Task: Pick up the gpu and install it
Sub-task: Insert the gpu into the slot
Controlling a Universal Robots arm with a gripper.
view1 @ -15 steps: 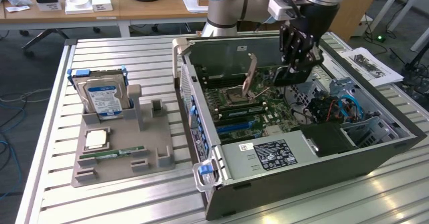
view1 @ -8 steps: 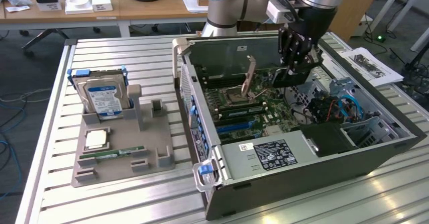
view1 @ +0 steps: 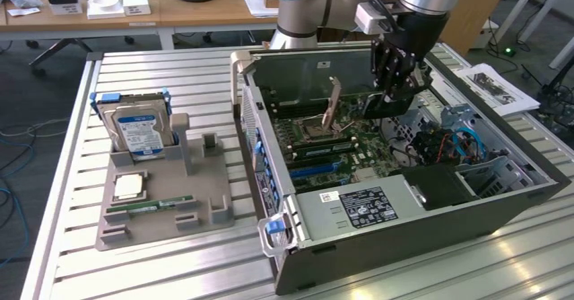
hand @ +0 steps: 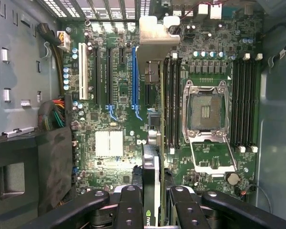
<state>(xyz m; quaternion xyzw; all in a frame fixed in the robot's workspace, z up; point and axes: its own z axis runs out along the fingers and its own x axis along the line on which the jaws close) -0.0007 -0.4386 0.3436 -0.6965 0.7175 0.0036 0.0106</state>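
The open computer case (view1: pixel 269 179) lies on its side with the green motherboard (view1: pixel 359 153) facing up. My gripper (view1: pixel 393 99) hangs inside the case, above the board. It is shut on the gpu (view1: pixel 335 105), a thin card seen edge-on that stands on its long edge. In the wrist view the gpu (hand: pixel 151 162) runs away from between my fingers (hand: pixel 129 206) to its silvery end bracket (hand: pixel 155 40). It hangs over the board just beside the long blue slot (hand: pixel 134 78), and I cannot tell if it touches a slot.
The open CPU socket (hand: pixel 207 112) and dark memory slots (hand: pixel 171 95) lie beside the card. A silvery power supply fills the case's near corner. On the exterior view's left, a grey holder (view1: pixel 166 209) carries hard drives (view1: pixel 142 132), a green RAM stick (view1: pixel 148 206) and a chip (view1: pixel 128 187).
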